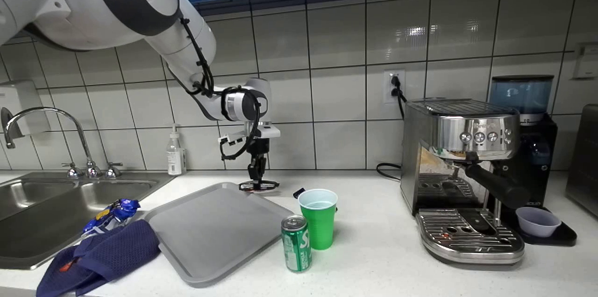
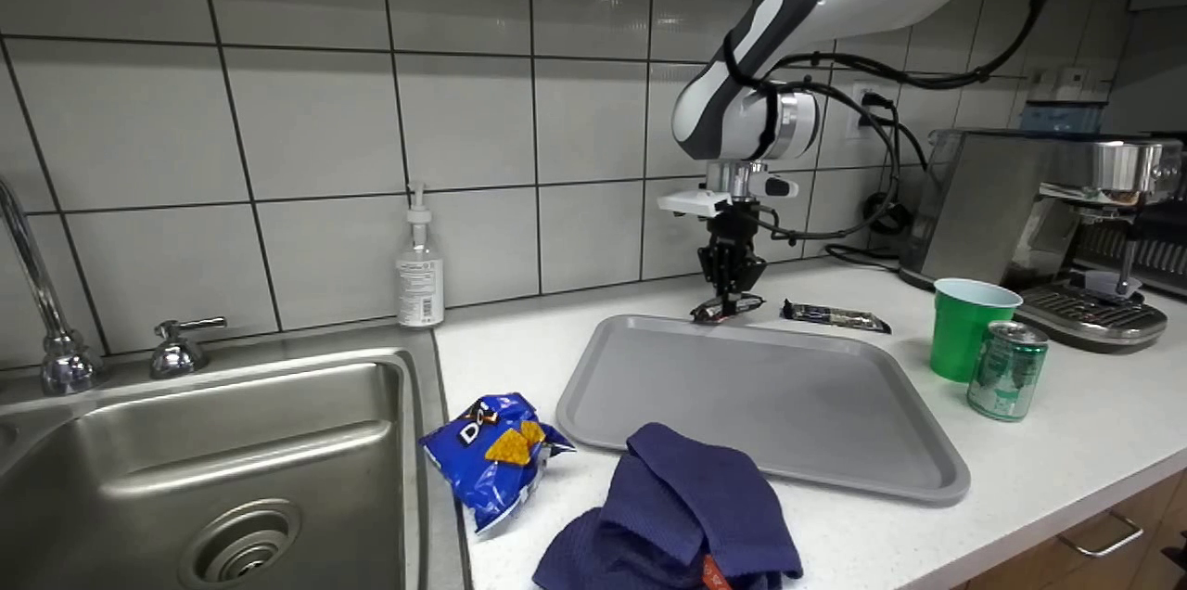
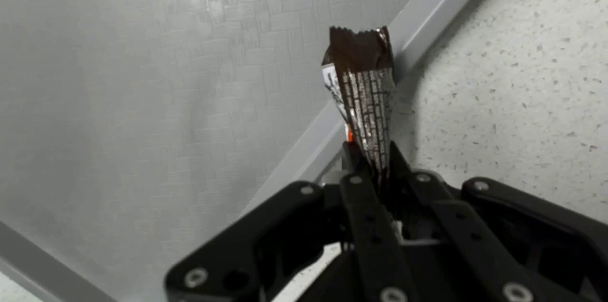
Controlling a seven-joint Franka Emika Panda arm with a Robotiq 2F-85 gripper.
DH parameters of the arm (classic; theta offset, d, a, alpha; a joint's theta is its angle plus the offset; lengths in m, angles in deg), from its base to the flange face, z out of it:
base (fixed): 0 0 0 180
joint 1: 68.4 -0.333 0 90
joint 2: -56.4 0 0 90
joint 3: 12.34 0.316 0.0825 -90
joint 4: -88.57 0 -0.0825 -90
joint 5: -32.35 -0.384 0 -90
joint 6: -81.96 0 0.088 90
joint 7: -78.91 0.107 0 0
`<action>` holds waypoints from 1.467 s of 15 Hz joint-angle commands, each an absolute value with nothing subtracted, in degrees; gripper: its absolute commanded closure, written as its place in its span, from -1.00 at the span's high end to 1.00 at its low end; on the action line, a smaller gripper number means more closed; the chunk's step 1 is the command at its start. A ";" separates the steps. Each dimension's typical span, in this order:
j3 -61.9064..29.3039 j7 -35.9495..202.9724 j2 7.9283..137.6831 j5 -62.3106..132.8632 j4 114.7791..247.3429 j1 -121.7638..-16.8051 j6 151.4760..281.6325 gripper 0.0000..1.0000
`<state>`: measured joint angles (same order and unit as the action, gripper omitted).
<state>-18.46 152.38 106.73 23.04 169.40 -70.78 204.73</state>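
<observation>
The gripper sits clamped on a brown-wrapped snack bar over the far rim of a gray tray, w/ one crimped end poking past the jaws; whether bar touches tray, we can't tell. A 2nd bar lies on the desk near, to the right, w/ a green cup & drink can farther right & nearer. The wrap looks thin & slick, so we'd judge a light but firm squeeze best: too hard may crush the bar, too loose may let it twist. For any sideways move, we'd clear the raised rim 1st, go slow & hold the bar approx. level so neither end catches.
</observation>
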 commanded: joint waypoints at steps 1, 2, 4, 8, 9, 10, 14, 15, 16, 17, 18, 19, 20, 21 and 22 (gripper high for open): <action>-18.39 154.93 109.56 21.55 163.79 -69.27 201.01 -0.93; -18.46 155.45 109.99 21.40 163.21 -69.04 200.85 -0.93; -18.57 156.66 110.84 21.28 162.20 -68.53 200.38 -0.93; -18.56 158.26 111.90 21.57 160.84 -68.14 199.95 -0.93; -18.58 158.63 112.05 21.65 160.58 -68.13 199.99 -0.23; -18.56 158.91 112.23 21.69 160.28 -68.09 199.96 -0.19; -18.49 159.30 112.37 21.82 159.85 -68.04 199.97 0.38; -18.45 159.12 112.09 21.92 160.21 -68.11 200.13 0.51; -18.32 158.80 111.81 21.97 160.46 -68.13 199.95 0.68; -18.46 158.46 111.03 22.52 161.45 -68.63 200.32 0.82; -18.59 158.25 110.34 22.91 162.40 -69.06 201.16 0.97; -18.59 158.22 110.04 23.08 162.73 -69.32 201.29 1.00; -18.71 158.27 109.90 23.33 162.92 -69.62 201.35 1.00; -18.75 158.17 109.80 23.46 163.04 -69.78 201.22 1.00; -18.74 158.17 109.66 23.40 163.09 -69.79 200.88 1.00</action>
<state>-18.59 157.98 111.04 22.71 162.67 -69.38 202.43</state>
